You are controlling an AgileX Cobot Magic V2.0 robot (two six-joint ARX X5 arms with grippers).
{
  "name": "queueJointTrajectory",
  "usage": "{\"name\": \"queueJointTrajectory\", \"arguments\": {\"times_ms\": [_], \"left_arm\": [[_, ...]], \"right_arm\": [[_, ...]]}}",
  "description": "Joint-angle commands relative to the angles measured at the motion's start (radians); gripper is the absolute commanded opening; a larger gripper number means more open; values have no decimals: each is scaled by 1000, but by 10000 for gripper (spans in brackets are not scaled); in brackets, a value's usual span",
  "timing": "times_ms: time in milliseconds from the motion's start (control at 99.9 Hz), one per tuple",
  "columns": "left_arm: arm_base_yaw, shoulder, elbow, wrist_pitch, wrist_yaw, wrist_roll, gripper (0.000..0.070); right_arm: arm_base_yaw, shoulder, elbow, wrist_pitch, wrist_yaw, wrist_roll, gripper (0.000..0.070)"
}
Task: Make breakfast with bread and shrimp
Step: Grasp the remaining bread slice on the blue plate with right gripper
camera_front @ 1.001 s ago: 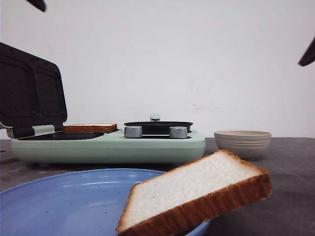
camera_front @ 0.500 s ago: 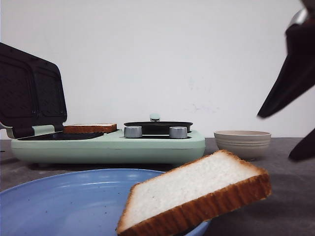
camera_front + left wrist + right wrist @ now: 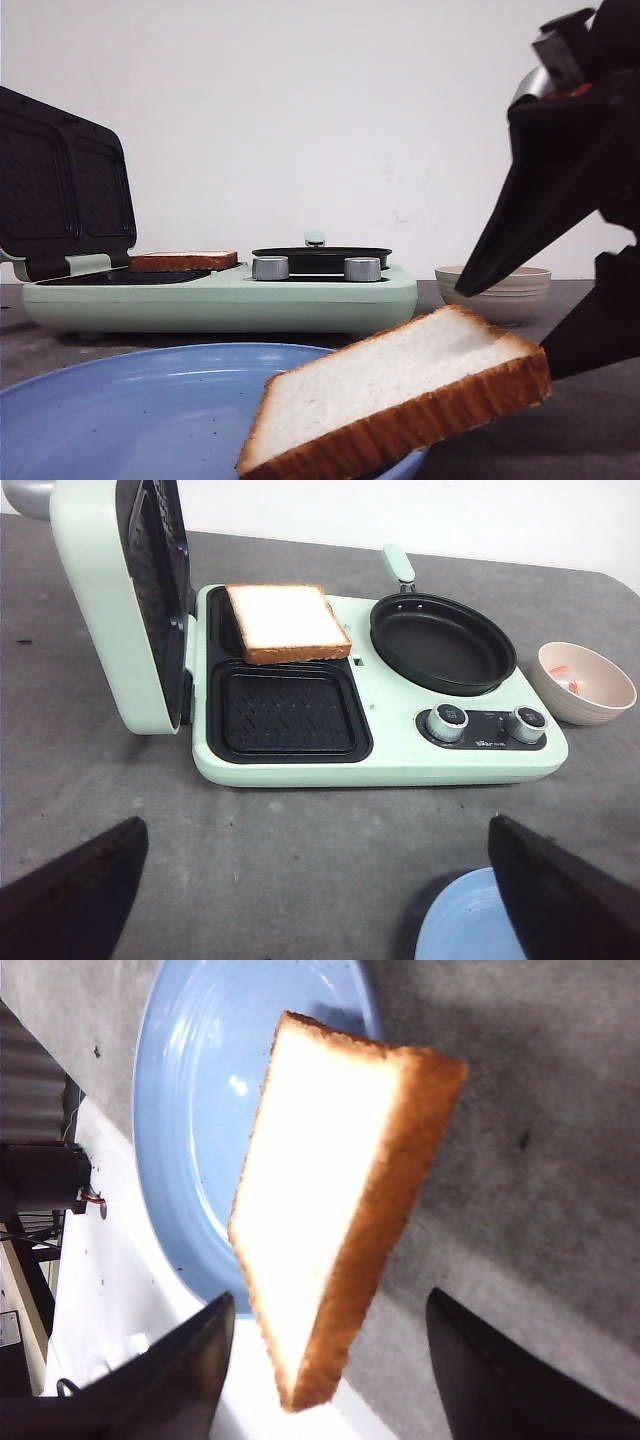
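One bread slice point(image 3: 400, 400) leans on the rim of the blue plate point(image 3: 120, 400), its far corner overhanging the table. My right gripper point(image 3: 500, 335) is open, one finger on each side of that corner; in the right wrist view point(image 3: 330, 1300) the slice point(image 3: 330, 1190) sits between the fingers, untouched. The second slice point(image 3: 287, 622) lies on the far grill plate of the sandwich maker point(image 3: 390, 760). Small pinkish-orange shrimp point(image 3: 565, 677) lie in the beige bowl point(image 3: 586, 683). My left gripper point(image 3: 318, 825) is open and empty above the table.
The mint sandwich maker point(image 3: 300, 295) has its lid point(image 3: 60, 190) standing open on the left and a black pan point(image 3: 320, 257) on its right side. The bowl point(image 3: 493, 290) stands right of it. The plate point(image 3: 190, 1110) lies at the table's near edge.
My right gripper has come down from the upper right and now straddles the corner of the slice on the plate. The bread, plate and bowl have not moved.
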Motion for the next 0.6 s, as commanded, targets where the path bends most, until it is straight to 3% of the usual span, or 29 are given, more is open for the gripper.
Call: {"name": "queueJointTrajectory", "arguments": {"times_ms": [0,420,490,591], "left_arm": [[-1,-1,6,7,-3,-3,700],[-1,-1,6,7,-3,2,700],[-1,-1,6,7,-3,2,700],[-1,-1,6,7,-3,2,700]], "right_arm": [[21,30,2,22,0,25,376],[105,99,2,97,35,72,370],[118,99,2,102,53,76,277],[126,99,2,106,63,77,33]]}}
